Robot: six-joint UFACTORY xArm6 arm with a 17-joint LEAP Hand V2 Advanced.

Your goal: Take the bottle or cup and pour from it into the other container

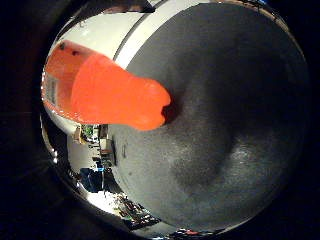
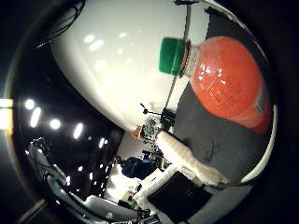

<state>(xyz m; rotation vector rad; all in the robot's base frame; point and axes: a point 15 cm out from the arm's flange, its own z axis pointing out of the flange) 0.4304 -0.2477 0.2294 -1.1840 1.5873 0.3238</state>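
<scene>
**Orange bottle close before the palm**

Orange drink fills the clear plastic bottle (image 2: 229, 84), smooth and rounded, sealed by a ridged green cap (image 2: 172, 56); its base rests on the dark, grainy mat (image 1: 225, 125). One white finger (image 2: 189, 161) reaches out beside it, not touching; whether the hand (image 2: 177, 186) is curling I cannot tell. Best to wrap the body squarely, below the neck. No second container shows.

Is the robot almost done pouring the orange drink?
Not yet. The orange bottle fills much of both palm views, so it is close to the palm, above the dark table. Its green cap is still on, so nothing has poured. A finger of the robot hand shows. No other container is visible.
</scene>
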